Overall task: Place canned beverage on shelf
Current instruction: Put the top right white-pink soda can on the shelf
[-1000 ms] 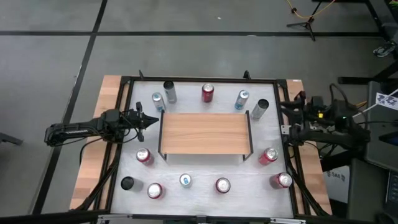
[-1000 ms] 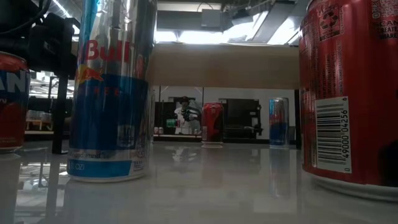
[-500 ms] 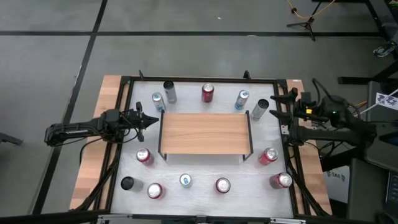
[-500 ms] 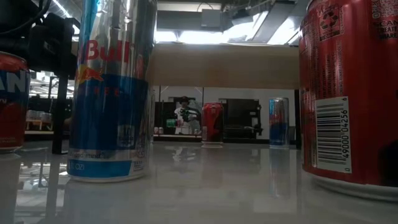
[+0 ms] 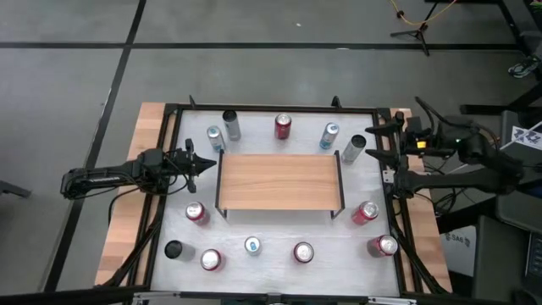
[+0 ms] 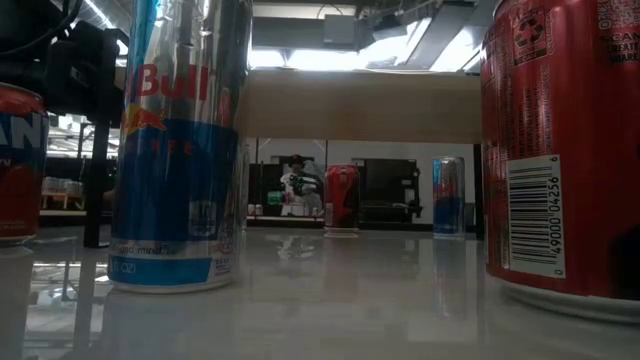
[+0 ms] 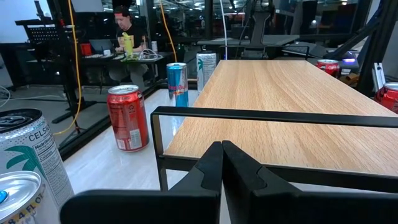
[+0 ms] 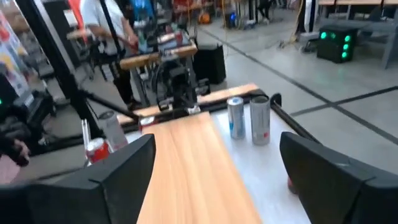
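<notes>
The shelf (image 5: 279, 181) stands in the middle of the white table (image 5: 364, 254). Its wooden top is bare, and no can is on it. Cans stand all around it on the table. A red can (image 5: 283, 126) is behind the shelf, with a blue and silver can (image 5: 329, 135) and a dark can (image 5: 354, 148) near the far right corner. Another red can (image 5: 366, 212) stands just beside the shelf's near right leg. A red can (image 5: 196, 212) stands by the near left leg.

The right gripper (image 5: 378, 138) is at the right edge of the table, close to the dark can. Its two fingers are spread wide apart and hold nothing. In the right wrist view the fingers (image 8: 118, 165) point along the shelf top (image 8: 186, 168).

The left gripper (image 5: 206, 163) waits just beside the left end of the shelf. Its fingers (image 7: 211, 171) are pressed together and hold nothing.
</notes>
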Robot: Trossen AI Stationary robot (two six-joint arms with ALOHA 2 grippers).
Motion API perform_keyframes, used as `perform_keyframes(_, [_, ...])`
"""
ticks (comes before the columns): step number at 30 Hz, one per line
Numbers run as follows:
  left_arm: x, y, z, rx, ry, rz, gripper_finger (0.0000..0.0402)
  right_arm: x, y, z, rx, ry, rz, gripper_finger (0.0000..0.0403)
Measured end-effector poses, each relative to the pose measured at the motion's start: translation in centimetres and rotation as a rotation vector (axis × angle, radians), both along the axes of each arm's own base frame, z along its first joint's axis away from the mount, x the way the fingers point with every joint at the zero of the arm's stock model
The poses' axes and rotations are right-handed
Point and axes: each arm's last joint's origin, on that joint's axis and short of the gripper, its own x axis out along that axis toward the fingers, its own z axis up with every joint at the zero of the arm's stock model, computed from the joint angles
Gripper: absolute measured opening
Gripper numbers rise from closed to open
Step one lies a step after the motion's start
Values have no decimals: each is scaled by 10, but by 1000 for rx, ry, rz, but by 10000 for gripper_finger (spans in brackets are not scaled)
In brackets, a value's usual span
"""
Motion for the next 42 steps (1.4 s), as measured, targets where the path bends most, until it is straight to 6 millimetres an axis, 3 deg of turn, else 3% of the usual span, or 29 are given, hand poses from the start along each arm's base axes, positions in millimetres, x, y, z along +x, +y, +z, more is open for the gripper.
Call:
perform_keyframes(5, [0,0,0,0,0,0,0,6,-2,9,-50,100,-33,335])
perform_keyframes(13, [0,0,0,-1,0,0,0,13,-14,11,-174,295,-411,335])
perform_keyframes(17, [0,0,0,0,0,0,0,21,-17,3,-189,407,-465,335])
perform_keyframes(24, [0,0,0,0,0,0,0,37,-26,-16,-81,608,-557,335])
perform_keyframes(29, [0,0,0,0,0,0,0,45,-42,-29,29,725,-679,335])
perform_keyframes(36, [0,0,0,-1,0,0,0,61,-64,-47,297,828,-715,335])
perform_keyframes(42, [0,0,0,-1,0,0,0,71,-79,-63,379,959,-775,335])
